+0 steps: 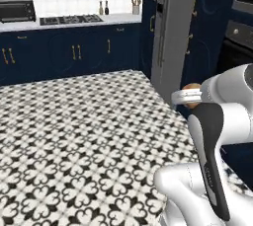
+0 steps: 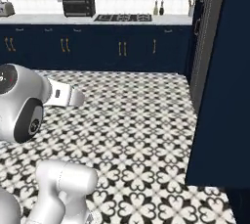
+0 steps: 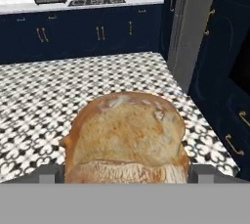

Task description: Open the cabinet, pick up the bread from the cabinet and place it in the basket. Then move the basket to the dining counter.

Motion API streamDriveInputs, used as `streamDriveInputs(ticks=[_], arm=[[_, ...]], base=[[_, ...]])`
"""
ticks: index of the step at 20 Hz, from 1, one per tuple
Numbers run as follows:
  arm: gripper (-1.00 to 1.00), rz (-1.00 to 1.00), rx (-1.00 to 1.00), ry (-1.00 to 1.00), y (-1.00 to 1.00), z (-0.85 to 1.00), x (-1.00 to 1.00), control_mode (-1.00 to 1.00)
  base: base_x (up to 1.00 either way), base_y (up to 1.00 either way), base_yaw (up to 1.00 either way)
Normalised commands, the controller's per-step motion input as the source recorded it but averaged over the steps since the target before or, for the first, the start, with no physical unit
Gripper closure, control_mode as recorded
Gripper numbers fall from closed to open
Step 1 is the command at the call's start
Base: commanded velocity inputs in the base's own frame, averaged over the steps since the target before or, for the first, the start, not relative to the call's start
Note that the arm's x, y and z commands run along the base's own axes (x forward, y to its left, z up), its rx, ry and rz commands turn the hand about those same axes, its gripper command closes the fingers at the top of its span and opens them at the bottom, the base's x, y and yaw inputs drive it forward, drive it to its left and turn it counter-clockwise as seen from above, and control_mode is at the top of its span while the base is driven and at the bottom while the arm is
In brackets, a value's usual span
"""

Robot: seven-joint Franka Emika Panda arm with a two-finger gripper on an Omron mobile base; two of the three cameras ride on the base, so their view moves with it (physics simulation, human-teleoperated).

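Note:
The bread [image 3: 126, 135], a golden-brown crusty roll, sits between my fingertips and hangs well above the tiled floor. My gripper [image 3: 126, 173] is shut on it, with one grey pad [image 3: 49, 173] at each side of the loaf. A sliver of the bread [image 1: 191, 87] peeks out behind my white wrist. The navy cabinet [image 3: 215, 47] with brass handles stands to the right, with a dark opening at its far right edge. A broad navy panel [image 2: 222, 96] rises at the right of the right base view. The basket and the dining counter are out of view.
A tall grey fridge [image 1: 173, 32] stands left of the cabinet. Along the back wall runs a navy counter [image 2: 97, 42] with a cooktop [image 2: 122, 17] and a toaster oven [image 2: 78, 6]. Patterned floor [image 1: 74, 136] spreads out ahead and to the left.

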Motion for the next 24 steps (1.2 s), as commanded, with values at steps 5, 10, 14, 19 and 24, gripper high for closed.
streamDriveInputs(ticks=[5,10,14,19,24], arm=[[1.0,0.0,0.0,0.0,0.0,0.0,0.0,1.0],[1.0,0.0,0.0,0.0,0.0,0.0,0.0,1.0],[1.0,0.0,0.0,0.0,0.0,0.0,0.0,1.0],[1.0,0.0,0.0,0.0,0.0,0.0,0.0,1.0],[1.0,0.0,0.0,0.0,0.0,0.0,0.0,1.0]], base=[[0.0,-0.05,1.0],[0.0,-0.05,1.0],[0.0,-0.04,1.0],[0.0,-0.05,0.99],[0.66,0.0,0.72]])
